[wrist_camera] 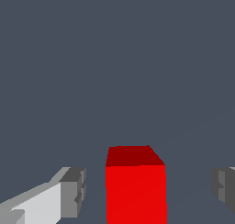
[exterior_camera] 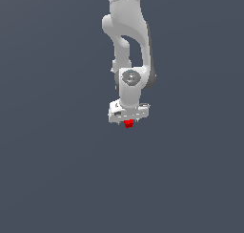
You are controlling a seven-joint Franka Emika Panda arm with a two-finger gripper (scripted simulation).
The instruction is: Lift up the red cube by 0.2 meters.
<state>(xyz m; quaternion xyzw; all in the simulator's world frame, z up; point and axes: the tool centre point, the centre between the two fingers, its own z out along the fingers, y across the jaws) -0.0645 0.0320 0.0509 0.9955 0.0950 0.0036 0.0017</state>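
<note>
Red cube [wrist_camera: 136, 186] sitting between the fingertips [wrist_camera: 73, 192] of the gripper [exterior_camera: 127, 123], with gaps on both sides: released, not yet gripping. Resting on the plain grey worktop [exterior_camera: 57, 179]; no edges or corners visible, so impossible to place against them. Likely light, rigid, smooth-faced and not fragile. Best taken by the two opposite flat side faces, pads centred low on them, squeezed squarely to avoid twisting or slipping during the lift.
</note>
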